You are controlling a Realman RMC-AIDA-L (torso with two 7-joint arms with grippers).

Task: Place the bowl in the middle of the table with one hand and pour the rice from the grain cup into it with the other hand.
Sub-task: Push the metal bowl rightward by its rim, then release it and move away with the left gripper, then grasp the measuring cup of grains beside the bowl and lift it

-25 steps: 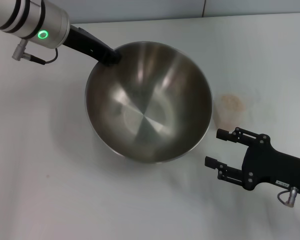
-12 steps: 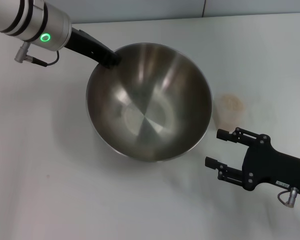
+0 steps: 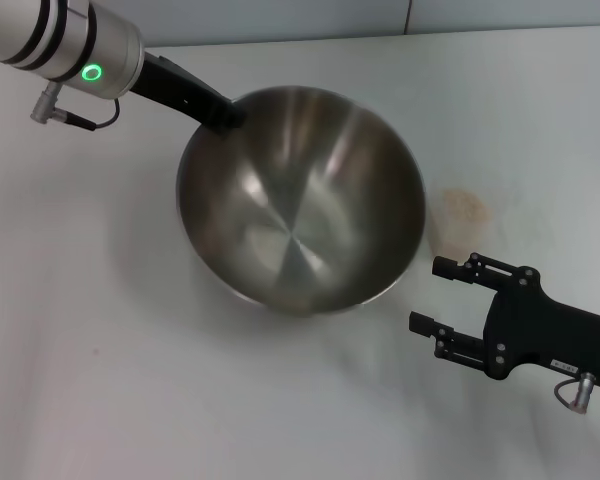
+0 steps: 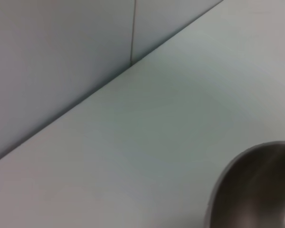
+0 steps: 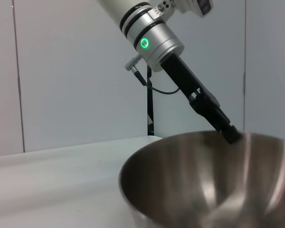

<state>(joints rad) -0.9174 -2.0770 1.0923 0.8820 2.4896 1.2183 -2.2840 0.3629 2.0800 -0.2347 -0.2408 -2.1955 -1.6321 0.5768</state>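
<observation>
Left gripper (image 3: pixel 228 115) clamped on the far-left rim of the bowl (image 3: pixel 300 200) — bowl tilted, near edge low on the table (image 3: pixel 100 350), inside bare and shiny. Right gripper (image 3: pixel 432 296) hovers just off the bowl's near-right side, fingers apart, holding nothing. Cup (image 3: pixel 458 222) stands upright just right of the bowl, between it and the right gripper's upper finger — rice (image 3: pixel 464 207) pale inside it. Right wrist view: left arm reaching down to the bowl's rim (image 5: pixel 228 135).

Even, soft overhead light; glare streaks the bowl (image 3: pixel 300 200), and the left wrist view is blurred.
</observation>
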